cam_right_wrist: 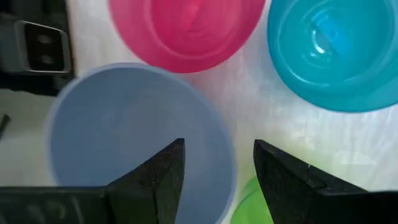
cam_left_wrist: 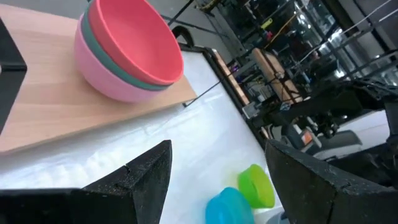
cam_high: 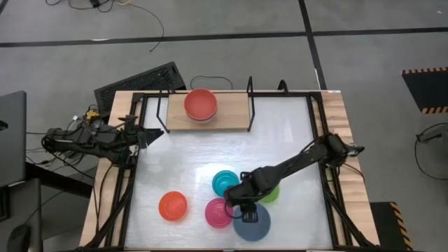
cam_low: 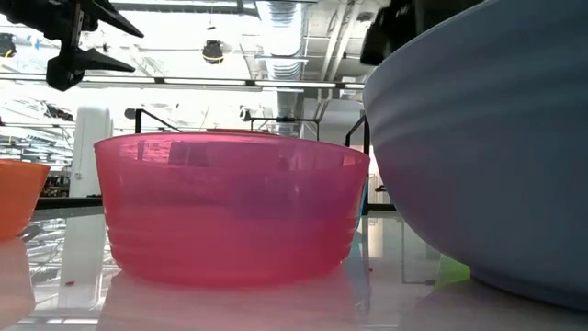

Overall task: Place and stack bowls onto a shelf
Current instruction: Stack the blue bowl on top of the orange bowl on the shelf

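Observation:
On the light-wood shelf (cam_high: 210,115) at the table's far edge stands a stack of bowls (cam_left_wrist: 127,53): red on top, dark green in the middle, pale pink at the bottom. Orange (cam_high: 173,206), magenta (cam_high: 217,212), teal (cam_high: 224,182), lime (cam_high: 269,194) and grey-blue (cam_high: 253,222) bowls sit on the white tabletop near its near edge. My right gripper (cam_right_wrist: 219,171) is open above the grey-blue bowl (cam_right_wrist: 124,130). One finger is over the bowl's hollow and the other is outside its rim. My left gripper (cam_left_wrist: 217,180) is open and waits at the table's left, beside the shelf. My right gripper comes from above, pointing down, and straddles the grey-blue bowl's rim (cam_right_wrist: 229,163) on the side toward the lime bowl. One finger (cam_right_wrist: 155,177) is over the inside and one finger (cam_right_wrist: 292,180) is outside. I cannot tell whether either finger touches the rim.
The magenta bowl (cam_right_wrist: 186,31) and the teal bowl (cam_right_wrist: 333,53) crowd close to the grey-blue one, and the lime bowl (cam_right_wrist: 252,202) lies partly under my right arm. Black metal uprights (cam_high: 250,105) flank the shelf. Bare shelf board lies on either side of the stack.

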Action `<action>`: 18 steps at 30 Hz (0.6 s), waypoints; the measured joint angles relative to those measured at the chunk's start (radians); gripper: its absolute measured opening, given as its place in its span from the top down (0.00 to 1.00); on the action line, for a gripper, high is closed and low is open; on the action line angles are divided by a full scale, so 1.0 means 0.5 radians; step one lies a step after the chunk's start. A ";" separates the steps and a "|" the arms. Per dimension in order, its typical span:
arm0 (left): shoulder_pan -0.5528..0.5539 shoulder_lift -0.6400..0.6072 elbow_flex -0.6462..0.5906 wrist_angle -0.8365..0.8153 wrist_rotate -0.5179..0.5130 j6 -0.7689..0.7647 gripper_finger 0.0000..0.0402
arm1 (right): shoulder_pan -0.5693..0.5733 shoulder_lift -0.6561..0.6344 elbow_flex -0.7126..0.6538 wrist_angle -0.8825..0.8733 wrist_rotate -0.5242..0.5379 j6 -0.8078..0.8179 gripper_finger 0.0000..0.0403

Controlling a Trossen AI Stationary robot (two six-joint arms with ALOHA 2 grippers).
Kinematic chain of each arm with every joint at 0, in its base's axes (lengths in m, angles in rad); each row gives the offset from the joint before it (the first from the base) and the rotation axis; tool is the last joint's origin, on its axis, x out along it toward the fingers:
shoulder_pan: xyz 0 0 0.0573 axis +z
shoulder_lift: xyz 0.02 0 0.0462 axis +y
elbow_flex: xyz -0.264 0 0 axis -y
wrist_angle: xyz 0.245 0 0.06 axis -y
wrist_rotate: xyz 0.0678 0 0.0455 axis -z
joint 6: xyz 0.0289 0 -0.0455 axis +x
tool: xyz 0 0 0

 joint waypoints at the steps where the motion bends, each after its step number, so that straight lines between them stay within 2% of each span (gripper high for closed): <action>1: 0.000 0.000 0.000 -0.007 0.008 0.000 0.39 | 0.000 0.020 0.000 0.002 0.006 -0.018 0.47; 10: 0.000 0.000 0.001 -0.071 0.072 -0.002 0.39 | 0.002 0.094 0.001 -0.007 0.132 -0.053 0.48; 18: 0.000 0.000 0.001 -0.081 0.074 0.000 0.39 | 0.004 0.094 -0.105 0.123 0.168 -0.099 0.56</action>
